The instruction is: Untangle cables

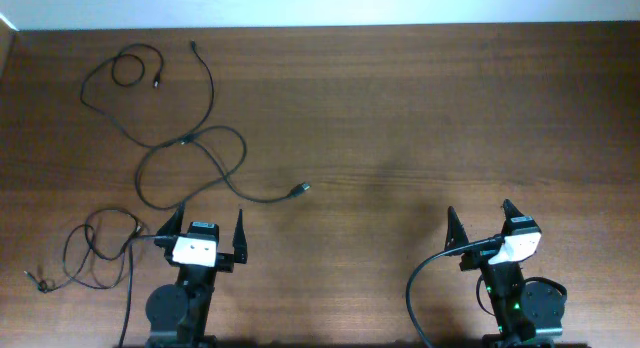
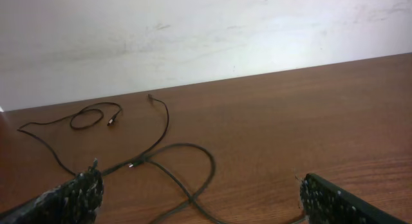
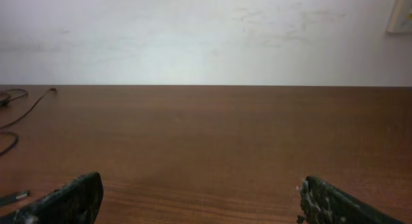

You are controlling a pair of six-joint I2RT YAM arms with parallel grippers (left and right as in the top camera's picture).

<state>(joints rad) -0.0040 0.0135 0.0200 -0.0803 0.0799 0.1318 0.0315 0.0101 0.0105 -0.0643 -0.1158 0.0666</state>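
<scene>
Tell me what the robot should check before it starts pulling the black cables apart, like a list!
1. The left claw is open: ok.
2. The right claw is open: ok.
3. Both claws are empty: ok.
4. The cables lie on the table, in plain sight: ok.
5. The cables are separated: not ok, they cross each other ahead of the left claw.
6. Which one lies on top where they cross: cannot tell.
</scene>
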